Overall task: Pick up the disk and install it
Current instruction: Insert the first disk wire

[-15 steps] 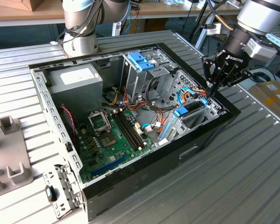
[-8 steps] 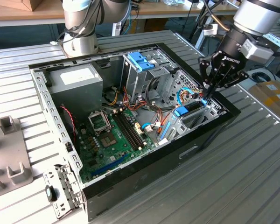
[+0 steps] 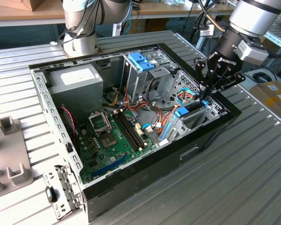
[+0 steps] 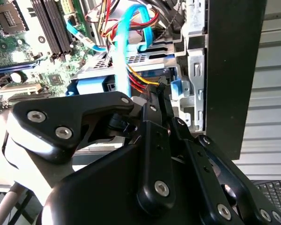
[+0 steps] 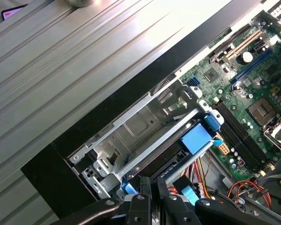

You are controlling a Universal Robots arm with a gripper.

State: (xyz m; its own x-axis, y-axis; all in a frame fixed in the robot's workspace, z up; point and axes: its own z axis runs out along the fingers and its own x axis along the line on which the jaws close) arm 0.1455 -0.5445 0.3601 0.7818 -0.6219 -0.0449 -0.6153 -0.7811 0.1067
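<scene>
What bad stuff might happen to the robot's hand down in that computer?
Two things, maybe. The gripper sits low at the drive bay, right beside a bundle of coloured cables; a finger might snag or tug one loose. The disk with its light-blue rail lies in the narrow metal cage, so if it sits slightly crooked, pushing could jam it against the cage wall.

Ribbed grey metal tabletop [image 3: 234, 187] fills most of the space, slats running diag. Grey plastic fixture w/ raised blocks [image 3: 7, 154] sits at the exterior view's left edge. Wooden bench edge [image 3: 23, 11] runs along the back, dark gap below it. Cardboard box w/ yellow tape [image 3: 274, 96] on the exterior view's right. Bright, even light; strong glare on the slats [image 5: 145, 33] in first wrist view.
</scene>
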